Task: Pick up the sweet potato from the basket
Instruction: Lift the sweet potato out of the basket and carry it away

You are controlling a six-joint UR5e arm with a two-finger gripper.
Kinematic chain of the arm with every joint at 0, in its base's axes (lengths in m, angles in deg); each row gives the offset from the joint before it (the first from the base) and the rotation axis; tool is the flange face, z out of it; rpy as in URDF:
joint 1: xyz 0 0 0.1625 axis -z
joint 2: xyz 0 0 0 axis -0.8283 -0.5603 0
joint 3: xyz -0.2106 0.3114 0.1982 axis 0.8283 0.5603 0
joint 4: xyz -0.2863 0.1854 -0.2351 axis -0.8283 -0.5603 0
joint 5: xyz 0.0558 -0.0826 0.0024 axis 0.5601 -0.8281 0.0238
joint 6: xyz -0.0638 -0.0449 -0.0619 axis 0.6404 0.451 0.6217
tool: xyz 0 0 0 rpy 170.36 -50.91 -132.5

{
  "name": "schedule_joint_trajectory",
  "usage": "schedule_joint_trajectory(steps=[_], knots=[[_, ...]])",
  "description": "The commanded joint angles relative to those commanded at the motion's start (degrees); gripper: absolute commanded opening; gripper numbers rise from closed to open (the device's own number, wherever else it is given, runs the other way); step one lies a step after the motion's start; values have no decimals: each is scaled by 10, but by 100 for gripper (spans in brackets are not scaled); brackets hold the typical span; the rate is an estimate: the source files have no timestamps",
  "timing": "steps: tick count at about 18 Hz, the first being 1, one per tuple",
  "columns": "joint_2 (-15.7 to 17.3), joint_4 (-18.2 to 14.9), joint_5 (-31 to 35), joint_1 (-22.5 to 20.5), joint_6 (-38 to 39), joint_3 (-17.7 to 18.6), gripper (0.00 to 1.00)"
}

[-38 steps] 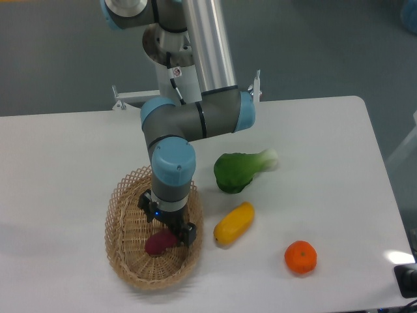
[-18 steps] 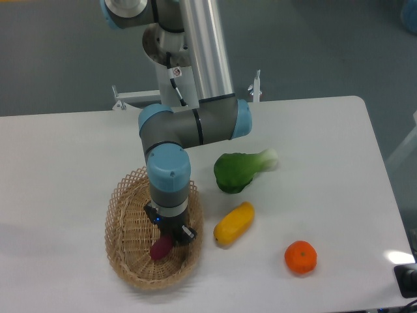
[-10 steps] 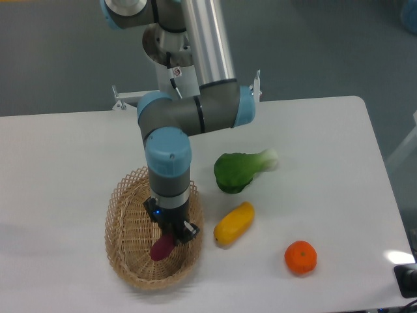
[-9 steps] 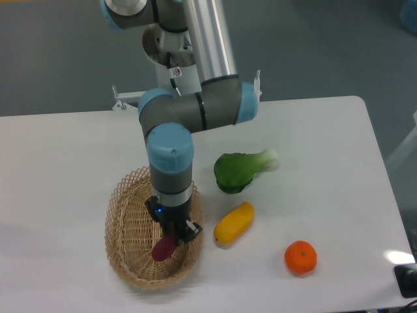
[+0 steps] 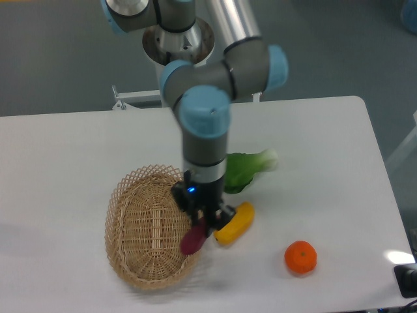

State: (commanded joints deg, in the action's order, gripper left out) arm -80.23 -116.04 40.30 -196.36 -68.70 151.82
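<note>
Black two-finger gripper [image 5: 203, 220] on the grey-and-blue arm is clamped on the small oblong dark reddish-purple sweet potato [image 5: 193, 239]. Only the tuber's upper end sits between the fingers; the rest hangs down at a slant, lower tip toward the left.

Sweet potato appears lifted, hanging over the right-hand rim of the oval light-tan wicker basket [image 5: 133, 218]. Its lower tip is clear of the weave. Basket interior otherwise bare of produce.

On the white tabletop [image 5: 326, 163]: yellow oblong vegetable [image 5: 236, 223] just right of the gripper, its near end partly hidden behind the fingers. Green leafy vegetable with pale stalk [image 5: 250, 168] behind the arm's wrist. Round orange fruit [image 5: 300, 257] well apart, to the lower right.

Risks, as judged:
- Hold is at one end, so the hanging weight could pivot the tuber between the fingers; smooth skin favours slipping out, dropping it onto the rim or the tabletop.
- Low tip is well above the open lattice rim and clears it in sideways travel.
- Gripper fingers are well above the yellow vegetable; only downward motion could knock or roll it.
- More height before any lateral move seems unnecessary.
</note>
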Motion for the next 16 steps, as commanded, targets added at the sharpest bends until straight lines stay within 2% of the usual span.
schedule_joint_trajectory(steps=[2,4,7,12,16], knots=[[15,-35,-8,-31,-33,-10,25],[16,-63,-9,-58,-73,-16,25],[20,-85,-8,-94,-128,-15,25],[20,-90,-5,-144,-194,-10,25],[17,-82,-2,-166,-205,-14,25]])
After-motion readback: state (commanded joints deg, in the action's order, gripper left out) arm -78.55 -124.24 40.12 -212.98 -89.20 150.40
